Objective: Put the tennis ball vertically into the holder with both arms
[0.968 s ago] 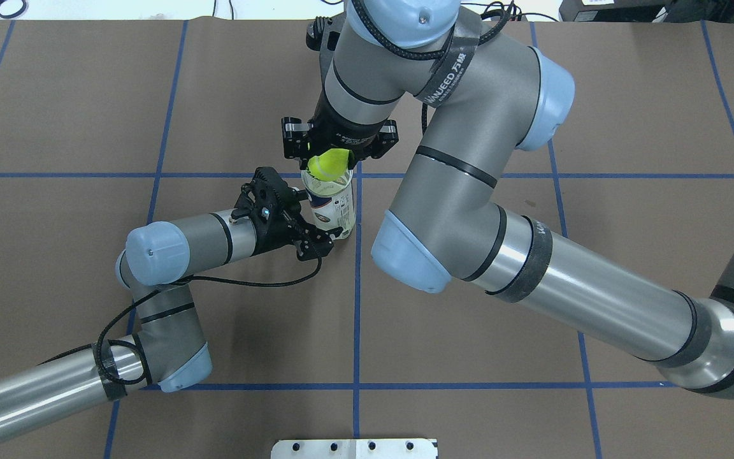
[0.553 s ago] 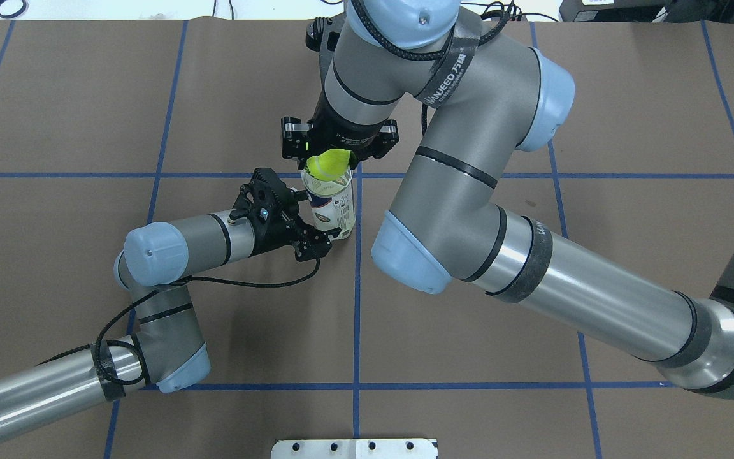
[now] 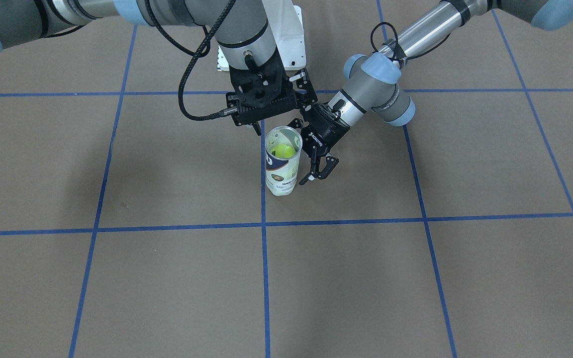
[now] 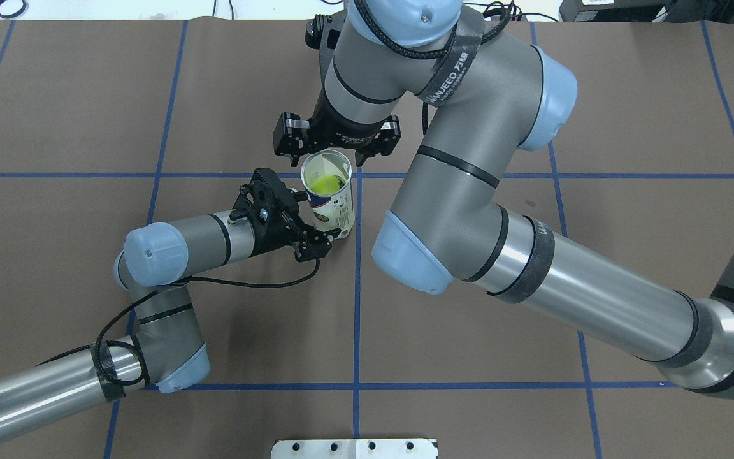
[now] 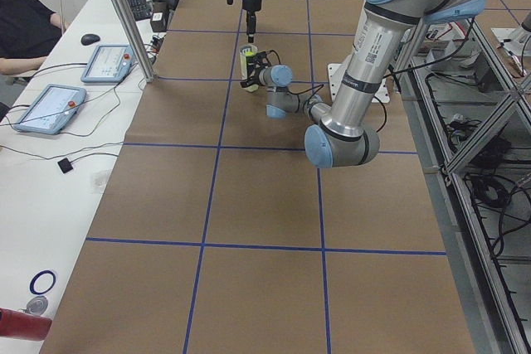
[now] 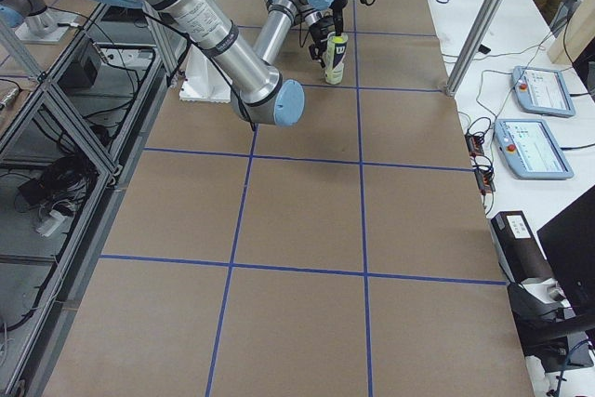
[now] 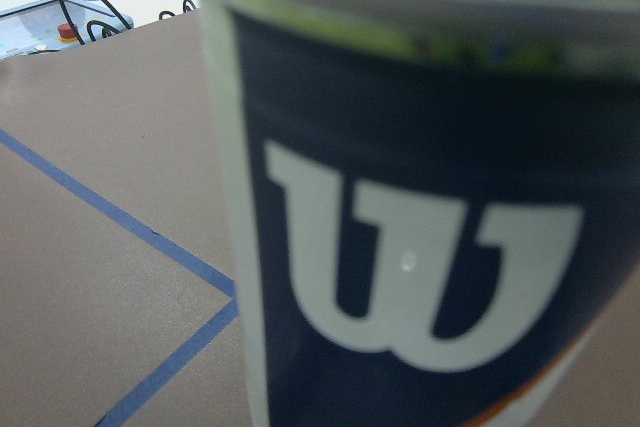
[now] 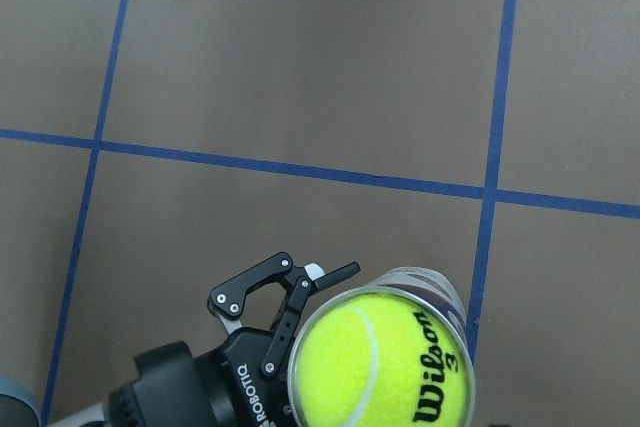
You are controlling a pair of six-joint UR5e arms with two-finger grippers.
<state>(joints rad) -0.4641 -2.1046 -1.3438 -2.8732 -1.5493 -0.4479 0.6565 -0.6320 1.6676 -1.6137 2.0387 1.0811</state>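
Observation:
The holder (image 4: 330,207), a clear can with a navy label and white "W", stands upright on the table. The yellow-green tennis ball (image 4: 323,185) sits inside it, just below the rim, and also shows in the right wrist view (image 8: 375,359). My left gripper (image 4: 317,220) is open beside the holder's lower part. In the left wrist view the label (image 7: 420,267) fills the centre and right of the frame. My right gripper (image 4: 334,152) is open and empty, just above and behind the holder's mouth. In the front view the holder (image 3: 281,174) stands below the right gripper and beside the left one.
A white metal pedestal base (image 4: 354,448) sits at the table's near edge. Blue tape lines (image 4: 357,306) cross the brown table cover. My right arm's elbow (image 4: 408,255) hangs over the table just right of the holder. Operator tablets (image 5: 50,105) lie on a side desk.
The right gripper opened and let go of the ball, which dropped into the holder. The right gripper rose slightly. The left gripper stayed open and still.

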